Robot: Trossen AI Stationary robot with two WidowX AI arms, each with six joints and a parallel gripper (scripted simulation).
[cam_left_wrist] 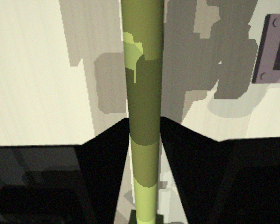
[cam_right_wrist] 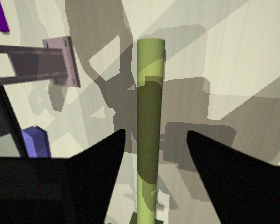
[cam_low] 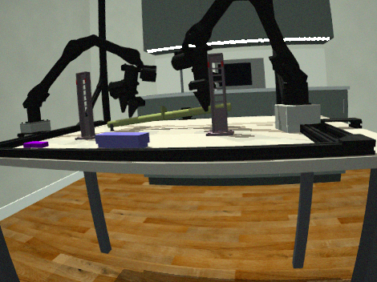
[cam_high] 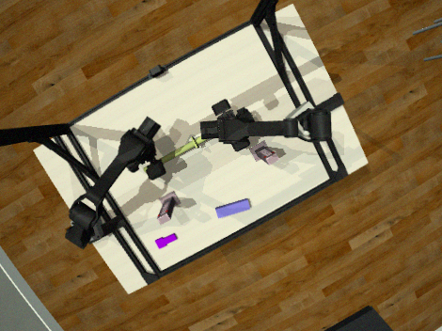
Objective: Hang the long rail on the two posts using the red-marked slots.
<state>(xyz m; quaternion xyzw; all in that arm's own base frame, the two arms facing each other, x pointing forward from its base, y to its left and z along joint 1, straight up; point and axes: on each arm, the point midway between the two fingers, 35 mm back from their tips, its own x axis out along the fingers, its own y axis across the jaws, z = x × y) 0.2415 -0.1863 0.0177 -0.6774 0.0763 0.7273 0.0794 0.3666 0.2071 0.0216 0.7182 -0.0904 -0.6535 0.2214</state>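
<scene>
TOP: looking steeply down from high above, taking in the whole table (cam_high: 202, 78) (cam_low: 180, 164) | EXTERIOR: standing off one long side, facing across the tabletop toward the wall cabinet (cam_low: 241, 17); sharing both posts (cam_high: 166, 208) (cam_low: 218, 97) with TOP | LEFT WRIST, RIGHT WRIST: looking downward at close range past the fingers, both framing the rail (cam_high: 179, 152) (cam_low: 180, 114) (cam_left_wrist: 145, 100) (cam_right_wrist: 150, 120)

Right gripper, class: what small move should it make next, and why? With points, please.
Probably ease the right gripper (cam_high: 147, 162) (cam_low: 135, 110) (cam_right_wrist: 156, 134) down slightly before closing: its open fingers line up either side of the rail (cam_high: 181, 152) (cam_low: 172, 114) (cam_left_wrist: 145, 75) (cam_right_wrist: 150, 110), near its lower end, while the left gripper (cam_high: 229, 127) (cam_low: 205, 108) (cam_left_wrist: 144, 122) alone grips it.
</scene>
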